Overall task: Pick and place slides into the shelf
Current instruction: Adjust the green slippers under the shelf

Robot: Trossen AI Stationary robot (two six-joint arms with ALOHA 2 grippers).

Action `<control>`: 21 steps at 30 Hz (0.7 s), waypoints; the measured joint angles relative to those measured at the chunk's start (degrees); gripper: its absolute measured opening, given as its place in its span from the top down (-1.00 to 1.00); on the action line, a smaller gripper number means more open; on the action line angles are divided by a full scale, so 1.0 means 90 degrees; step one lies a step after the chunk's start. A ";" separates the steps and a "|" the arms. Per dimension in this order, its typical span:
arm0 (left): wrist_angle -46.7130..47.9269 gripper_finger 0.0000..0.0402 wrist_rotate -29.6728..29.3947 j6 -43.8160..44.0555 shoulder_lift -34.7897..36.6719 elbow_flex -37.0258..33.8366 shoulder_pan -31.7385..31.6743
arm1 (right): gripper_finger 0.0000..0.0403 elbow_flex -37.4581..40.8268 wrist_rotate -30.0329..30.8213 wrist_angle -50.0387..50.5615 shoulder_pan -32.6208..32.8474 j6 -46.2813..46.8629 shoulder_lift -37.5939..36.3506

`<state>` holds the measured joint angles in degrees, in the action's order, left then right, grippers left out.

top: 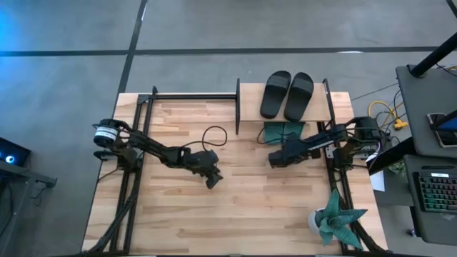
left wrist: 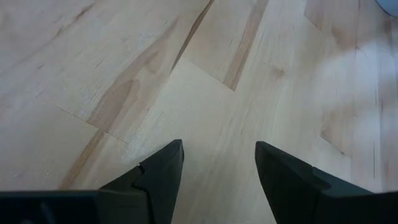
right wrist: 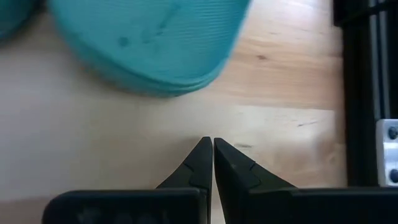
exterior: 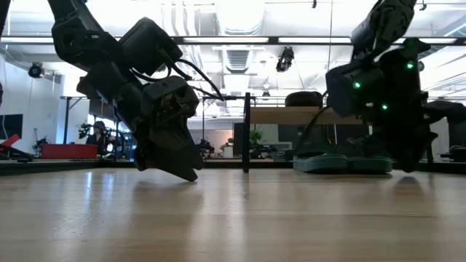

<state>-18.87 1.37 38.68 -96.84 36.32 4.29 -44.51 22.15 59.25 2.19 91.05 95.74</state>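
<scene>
2 slides sit side by side on shelf top; 2 more under it, just ahead of my right gripper. Plant near right corner.

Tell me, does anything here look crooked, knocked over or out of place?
Nothing stands out. The black slides sit side by side on the shelf top, and the teal slides lie beneath it. The left tool is open above bare table; the right tool is shut near the teal pair.
</scene>
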 joint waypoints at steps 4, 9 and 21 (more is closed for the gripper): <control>0.0000 0.05 -0.0002 -0.0001 0.0000 0.0002 0.0000 | 0.96 0.0162 0.0148 0.0002 -0.0065 0.0176 0.0000; 0.0000 0.05 -0.0003 0.0000 0.0000 0.0002 0.0000 | 0.96 0.0224 0.0451 0.0159 -0.0218 0.0362 0.0000; -0.0001 0.05 -0.0005 0.0024 0.0000 0.0002 -0.0005 | 0.96 0.0079 0.0547 0.0250 -0.0478 -0.0067 -0.0251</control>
<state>-18.88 1.32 38.89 -96.84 36.34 4.25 -43.81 27.08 61.50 -2.12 90.45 93.49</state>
